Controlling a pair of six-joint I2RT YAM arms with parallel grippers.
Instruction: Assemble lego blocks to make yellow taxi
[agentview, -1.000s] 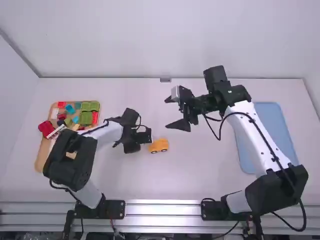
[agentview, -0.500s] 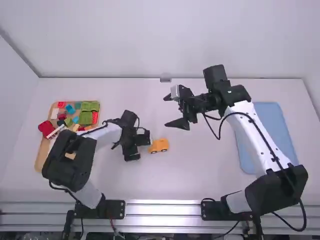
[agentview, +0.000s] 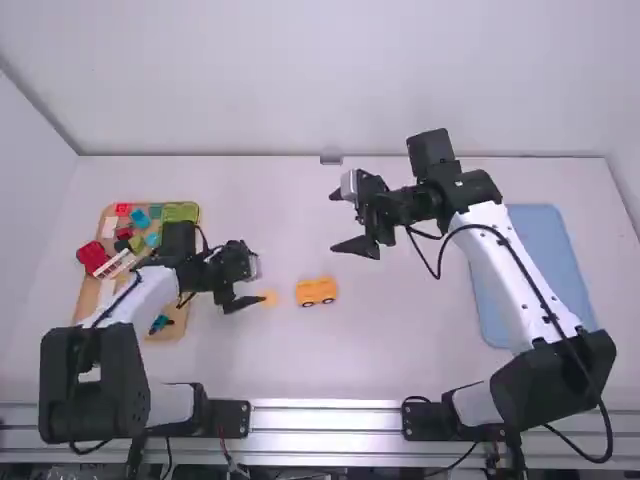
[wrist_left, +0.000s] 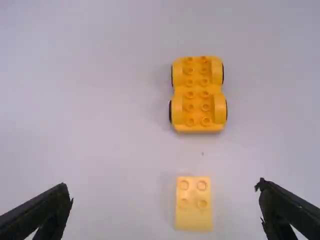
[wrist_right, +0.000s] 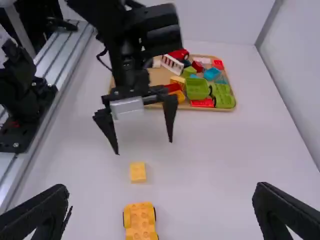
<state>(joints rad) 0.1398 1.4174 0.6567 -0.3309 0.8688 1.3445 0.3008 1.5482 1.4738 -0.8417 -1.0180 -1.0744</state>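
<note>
Left gripper (agentview: 258, 283) shifted toward tray (agentview: 88, 292) | white table (agentview: 400, 340) | pale wall (agentview: 300, 80) beyond

Chassis (wrist_left: 198, 95): orange-yellow, plain; wheels (wrist_left: 170, 112) black. Loose block (wrist_left: 194, 204): paler yellow, plain. Counter (agentview: 400, 340) white. Parts tray (wrist_right: 159, 76) tan, holding a red brick (wrist_right: 202, 103), blue brick (wrist_right: 212, 74), green open piece (wrist_right: 198, 88), darker-looking green wheeled piece (wrist_right: 223, 96), white slatted piece (wrist_right: 172, 64) with a striped look. Other tray (agentview: 540, 260) light blue, plain.
</note>
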